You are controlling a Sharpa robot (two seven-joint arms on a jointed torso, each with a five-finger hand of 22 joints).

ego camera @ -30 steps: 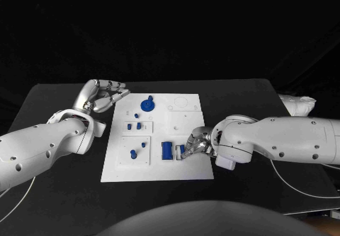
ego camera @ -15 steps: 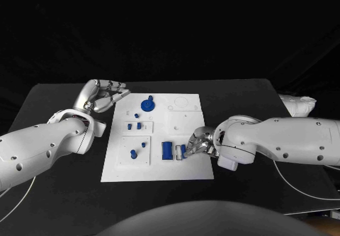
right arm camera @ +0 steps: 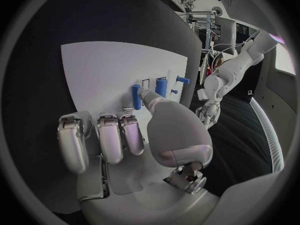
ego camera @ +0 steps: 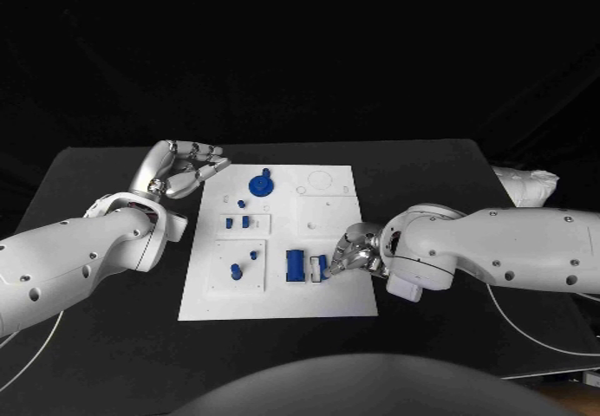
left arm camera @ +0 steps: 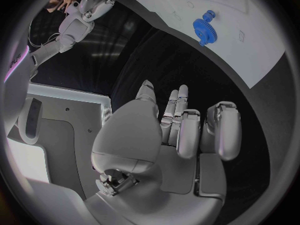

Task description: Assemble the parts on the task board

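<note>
Here the right hand [ego camera: 348,256] works at the task board's [ego camera: 282,299] right side, its fingers curled and a fingertip against a small blue block [ego camera: 320,264] beside the larger blue block [ego camera: 295,265]; whether it grips the piece I cannot tell. Press straight down, gently, keeping the piece square. The left hand [ego camera: 185,170] hovers part open and empty by the board's far left corner.

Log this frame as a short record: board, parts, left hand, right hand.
board: white task board lying flat on the black table
parts: blue gear at the far end; blue block near the right hand
left hand: left hand beside the board's far left corner, holding nothing
right hand: right hand over the board, fingertips at a small blue piece; grip unclear
</note>
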